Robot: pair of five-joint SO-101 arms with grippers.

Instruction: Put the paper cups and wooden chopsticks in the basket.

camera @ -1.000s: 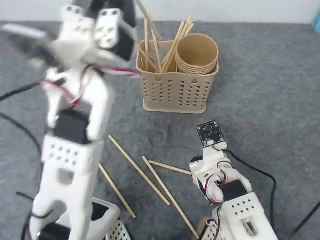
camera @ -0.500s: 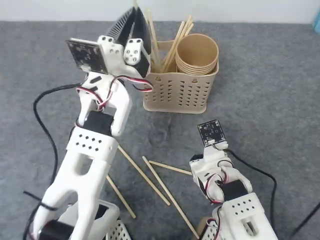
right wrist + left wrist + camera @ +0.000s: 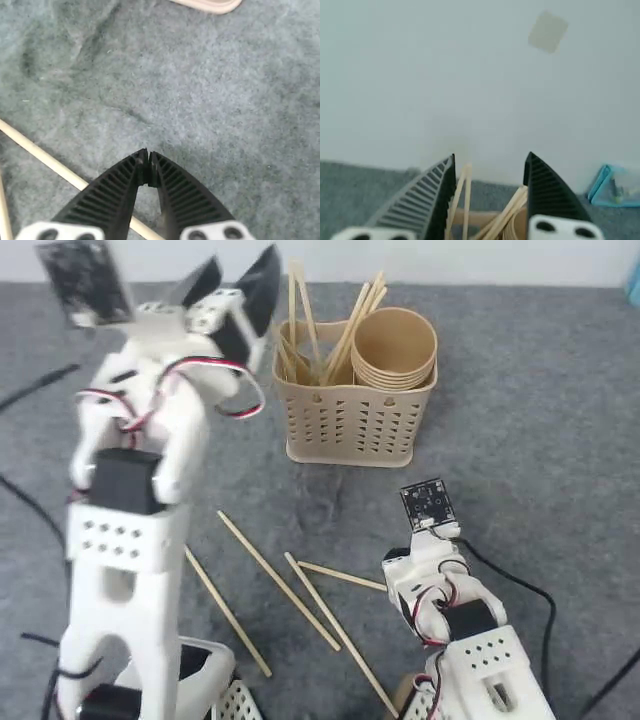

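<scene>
Grey carpet (image 3: 540, 420) all across the table, pale wall (image 3: 445, 75) behind. At far left, left arm raised high, with the left gripper (image 3: 242, 262) up near the left edge of the basket (image 3: 355, 430), jaws spread wide and gripping nothing; between them in the wrist view, tops of the basket's chopsticks (image 3: 466, 200). Lower down on the carpet, four loose wooden chopsticks (image 3: 277, 580) lying flat, fanned between the two arm bases. Toward the middle, tan slotted basket standing upright, chopsticks leaning in its left side, a nested stack of paper cups (image 3: 395, 345) in its right. At lower right, right gripper (image 3: 148, 169) low over bare carpet, jaws pressed together on nothing, one loose chopstick (image 3: 47, 159) just beside the tips.
</scene>
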